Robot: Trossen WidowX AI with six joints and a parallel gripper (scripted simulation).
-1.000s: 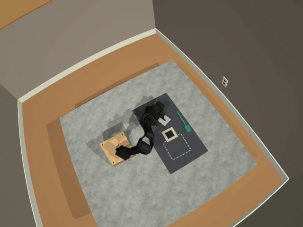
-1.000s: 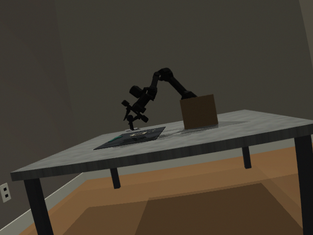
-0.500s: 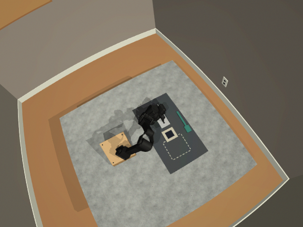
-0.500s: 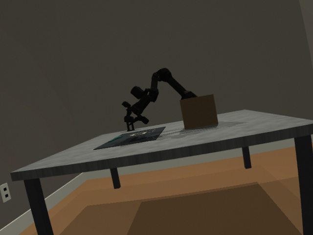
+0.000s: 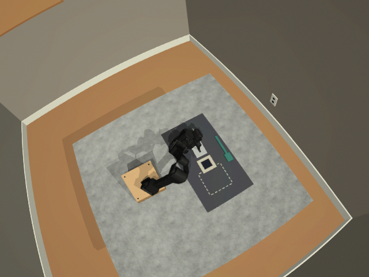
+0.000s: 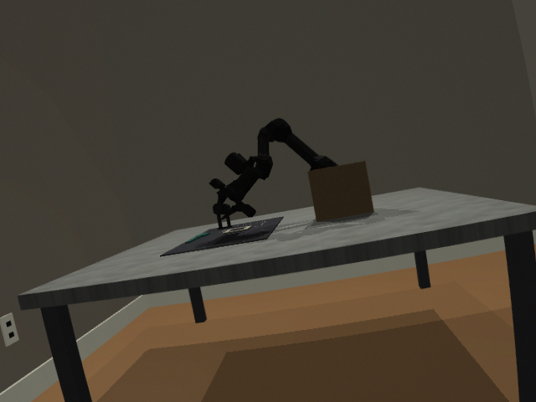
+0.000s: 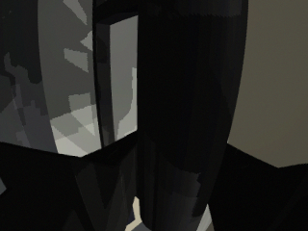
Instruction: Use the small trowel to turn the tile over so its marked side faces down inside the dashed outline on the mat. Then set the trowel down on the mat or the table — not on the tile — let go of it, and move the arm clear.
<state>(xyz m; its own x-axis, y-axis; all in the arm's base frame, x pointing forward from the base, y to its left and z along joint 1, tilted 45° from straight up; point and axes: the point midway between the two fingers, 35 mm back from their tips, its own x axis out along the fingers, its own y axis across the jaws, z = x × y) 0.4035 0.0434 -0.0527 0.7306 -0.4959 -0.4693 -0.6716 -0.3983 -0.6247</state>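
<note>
Taking the tile as the landmark and reading the top view from left to right: farthest left of it, well apart, stands the wooden mounting block (image 5: pixel 131 179) on the grey counter (image 5: pixel 149 232). The black arm (image 5: pixel 176 175) rises from the block and bends over toward the tile.

The pincer (image 5: pixel 197 145) hangs just to the upper left of the tile. In the exterior view its fingers (image 6: pixel 224 224) point down, with their tips low over the dark mat (image 5: pixel 235 182). The pincer is clamped on the small trowel (image 5: pixel 199 153). The trowel's dark handle (image 7: pixel 187 103) fills the middle of the wrist view, and its pale blade shows in the top view between the pincer and the tile, just beside the tile's edge. Whether blade and tile touch cannot be told.

The tile (image 5: pixel 206 163) lies flat on the mat, cream with its dark square mark facing up. It sits right at the border of the dashed outline (image 5: pixel 215 179), which extends away from the tile on the side opposite the pincer.

To the right of the tile, near but apart from it, a teal tool (image 5: pixel 222 146) lies flat on the mat, touched by nothing.
</note>
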